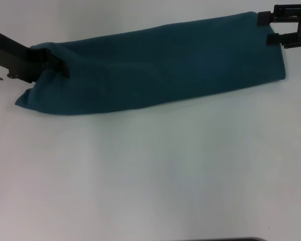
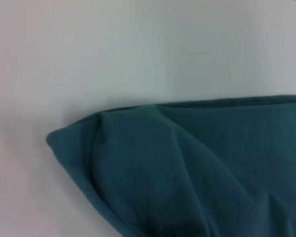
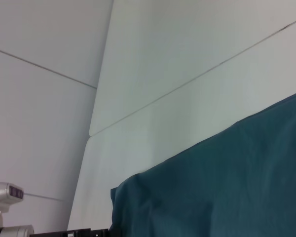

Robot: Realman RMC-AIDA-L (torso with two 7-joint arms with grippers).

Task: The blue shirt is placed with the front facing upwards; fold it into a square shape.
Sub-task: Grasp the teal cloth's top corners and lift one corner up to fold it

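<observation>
- Head view: white table [image 1: 150,175] bare nearest the robot.
- Farther back, blue shirt [image 1: 155,70] lay as a long folded band across the table.
- Left gripper [image 1: 52,63] at its left end, right gripper [image 1: 271,27] at its far right corner; jaw state impossible to tell for the left, right jaws open.
- Risked a skewed, bunched fold if one end slipped or the arms moved unevenly.

The blue shirt [image 1: 155,68] lies folded into a long band across the far part of the white table [image 1: 150,175], slanting up toward the right. The left gripper [image 1: 57,64] is at the shirt's left end, its dark fingers against the cloth there. The right gripper [image 1: 270,28] sits at the upper right corner, fingers apart, hovering well above the edge.
</observation>
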